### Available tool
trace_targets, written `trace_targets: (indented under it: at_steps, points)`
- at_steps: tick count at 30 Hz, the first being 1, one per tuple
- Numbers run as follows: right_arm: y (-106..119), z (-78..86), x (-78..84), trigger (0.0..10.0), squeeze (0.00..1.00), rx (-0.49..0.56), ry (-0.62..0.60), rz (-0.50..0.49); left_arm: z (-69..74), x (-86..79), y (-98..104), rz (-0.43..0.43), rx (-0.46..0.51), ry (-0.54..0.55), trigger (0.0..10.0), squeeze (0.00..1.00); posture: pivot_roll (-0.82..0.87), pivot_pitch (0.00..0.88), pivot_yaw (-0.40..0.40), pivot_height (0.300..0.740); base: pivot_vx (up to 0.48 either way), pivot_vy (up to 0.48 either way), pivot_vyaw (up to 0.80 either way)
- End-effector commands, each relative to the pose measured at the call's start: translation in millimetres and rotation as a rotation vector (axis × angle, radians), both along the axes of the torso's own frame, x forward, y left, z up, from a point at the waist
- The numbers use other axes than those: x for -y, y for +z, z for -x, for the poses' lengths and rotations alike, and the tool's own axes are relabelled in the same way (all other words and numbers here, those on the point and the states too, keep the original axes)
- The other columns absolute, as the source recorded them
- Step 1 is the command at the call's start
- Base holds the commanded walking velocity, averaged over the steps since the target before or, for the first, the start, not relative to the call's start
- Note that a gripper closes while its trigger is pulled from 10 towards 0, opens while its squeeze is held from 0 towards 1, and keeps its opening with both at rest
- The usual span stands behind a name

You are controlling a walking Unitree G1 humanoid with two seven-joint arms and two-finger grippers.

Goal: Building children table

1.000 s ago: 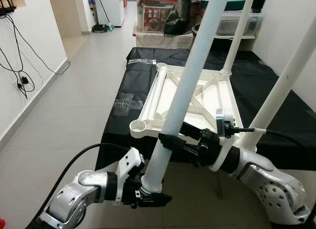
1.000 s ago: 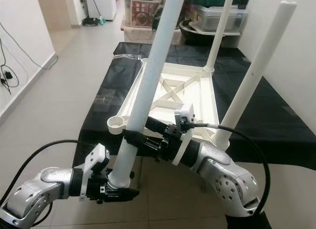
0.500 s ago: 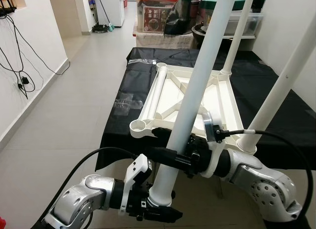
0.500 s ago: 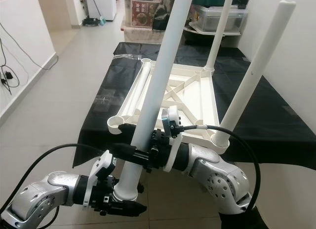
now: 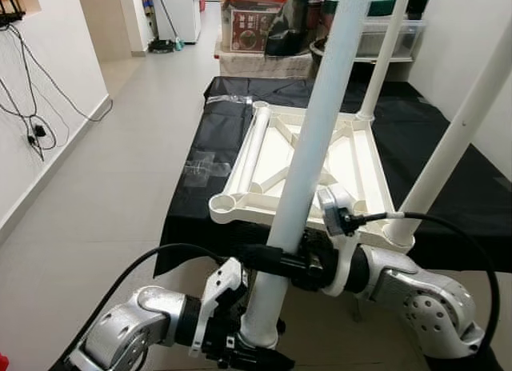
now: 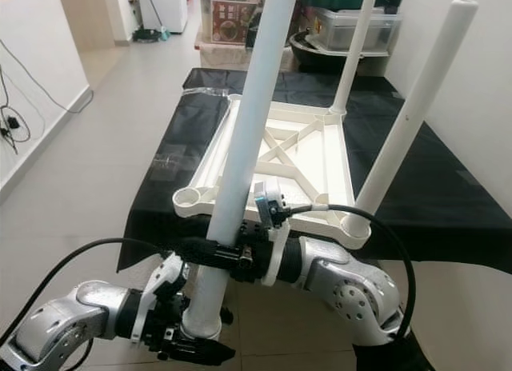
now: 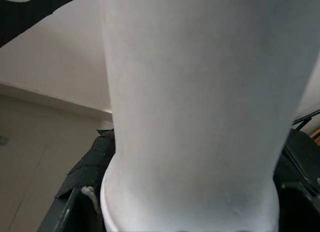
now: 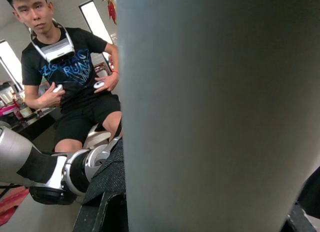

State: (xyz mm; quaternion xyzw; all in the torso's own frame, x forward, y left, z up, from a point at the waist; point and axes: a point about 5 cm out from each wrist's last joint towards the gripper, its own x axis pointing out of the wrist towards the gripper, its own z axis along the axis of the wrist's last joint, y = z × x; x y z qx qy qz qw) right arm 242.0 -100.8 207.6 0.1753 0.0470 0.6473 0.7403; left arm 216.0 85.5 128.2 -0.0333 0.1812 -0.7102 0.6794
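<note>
Upturned white tabletop [image 5: 316, 159] lies on a black-covered table [image 5: 460, 175] at 12 o'clock; two legs already stand in its corner sockets. Pale tiled floor [image 5: 120, 163], wall cables at 9 o'clock, storage bins [image 5: 256, 23] beyond. Left gripper [image 5: 254, 351] clamps the loose white leg [image 5: 308, 159] near its lower end; right gripper [image 5: 268, 259] clamps it higher up.

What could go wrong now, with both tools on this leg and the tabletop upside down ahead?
The white leg is long and leans, held low by the left tool and right tool, so its top may swing into the two fitted legs. The empty corner socket lies ahead and above the leg's lower end; a tilted entry may jam. A push could shift the tabletop on the black cloth.
</note>
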Motion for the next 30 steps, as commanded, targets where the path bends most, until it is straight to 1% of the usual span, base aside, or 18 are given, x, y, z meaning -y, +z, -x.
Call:
trace_targets:
  at_steps: [1,4,8,9,14,15,16,17,18,19,21,22,23,25,26,27,28,30]
  points:
    - [2.8,3.0,-4.0,0.0,0.0,0.023,0.037,0.01,2.6,1.4,-4.0,-0.008,-0.043,-0.007,10.0,0.0,0.13,0.0,-0.03,0.74,0.0,0.0,0.0]
    - [2.9,4.5,-3.6,0.0,0.0,0.024,0.046,0.011,1.1,1.5,-5.8,-0.022,-0.05,0.009,10.0,0.0,0.13,0.0,-0.03,0.74,0.0,0.0,0.0]
    - [3.8,3.3,0.9,0.0,0.0,0.02,0.011,-0.014,-9.4,4.4,-7.7,-0.039,-0.028,0.11,10.0,0.0,0.13,0.0,-0.031,0.74,0.0,0.0,0.0]
    - [3.3,2.7,3.6,0.0,0.0,0.021,-0.004,-0.014,-11.3,4.6,-7.3,-0.024,-0.03,0.135,10.0,1.0,0.13,0.0,-0.029,0.74,0.0,0.0,0.0]
    - [1.9,-0.7,21.3,0.0,0.0,0.028,-0.104,-0.018,-15.3,2.8,-8.4,-0.001,-0.028,0.224,10.0,1.0,0.13,0.0,-0.032,0.74,0.0,0.0,0.0]
    - [1.3,-4.5,32.4,0.0,0.0,0.032,-0.183,-0.016,-16.3,1.7,-10.6,-0.012,-0.012,0.26,10.0,1.0,0.14,0.0,-0.035,0.74,0.0,0.0,0.0]
    - [1.3,-4.5,32.4,0.0,0.0,0.032,-0.183,-0.016,-16.3,1.7,-10.6,-0.012,-0.012,0.26,10.0,1.0,0.14,0.0,-0.035,0.74,0.0,0.0,0.0]
    - [0.9,-8.9,44.1,0.0,0.0,0.037,-0.272,-0.017,-17.2,0.4,-12.6,-0.019,0.0,0.295,10.0,1.0,0.14,0.0,-0.036,0.74,0.0,0.0,0.0]
    - [0.9,-13.3,56.8,0.0,0.0,0.037,-0.385,-0.022,-17.8,-1.1,-13.6,-0.016,0.009,0.334,10.0,0.0,0.14,0.0,-0.036,0.74,0.0,0.0,0.0]
    - [0.9,-13.3,56.8,0.0,0.0,0.037,-0.385,-0.022,-17.8,-1.1,-13.6,-0.016,0.009,0.334,10.0,0.0,0.14,0.0,-0.036,0.74,0.0,0.0,0.0]
    - [2.7,-21.6,79.5,0.0,0.0,0.061,-0.642,-0.019,-23.2,-3.0,-13.6,-0.011,0.055,0.45,10.0,0.0,0.13,0.0,-0.033,0.74,0.0,0.0,0.0]
    - [2.7,-21.6,79.5,0.0,0.0,0.061,-0.642,-0.019,-23.2,-3.0,-13.6,-0.011,0.055,0.45,10.0,0.0,0.13,0.0,-0.033,0.74,0.0,0.0,0.0]
    - [4.9,-27.8,90.2,0.0,0.0,0.086,-0.824,-0.003,-30.9,-3.7,-12.2,-0.006,0.088,0.555,10.0,0.0,0.13,0.0,-0.033,0.74,0.0,0.0,0.0]
    - [4.9,-27.8,90.2,0.0,0.0,0.086,-0.824,-0.003,-30.9,-3.7,-12.2,-0.006,0.088,0.555,10.0,0.0,0.13,0.0,-0.033,0.74,0.0,0.0,0.0]
    - [7.7,-32.9,98.9,6.9,0.0,0.144,-1.102,0.049,-46.2,-3.0,-3.5,0.023,0.165,0.749,10.0,0.0,0.12,0.0,-0.032,0.74,0.0,0.0,0.0]
    - [8.6,-33.1,98.9,6.9,0.0,0.171,-1.183,0.07,-50.9,-2.4,1.3,0.042,0.189,0.814,10.0,0.0,0.12,0.0,-0.032,0.74,0.0,0.0,0.0]
    - [9.7,-32.6,96.5,10.0,0.0,0.2,-1.239,0.088,-54.4,-1.8,6.7,0.057,0.228,0.863,10.0,0.0,0.12,0.0,-0.035,0.74,0.0,0.0,0.0]
    - [10.7,-31.7,92.8,10.0,0.0,0.219,-1.27,0.082,-56.6,-1.1,10.7,0.067,0.253,0.896,10.0,0.0,0.12,0.0,-0.035,0.74,0.0,0.0,0.0]
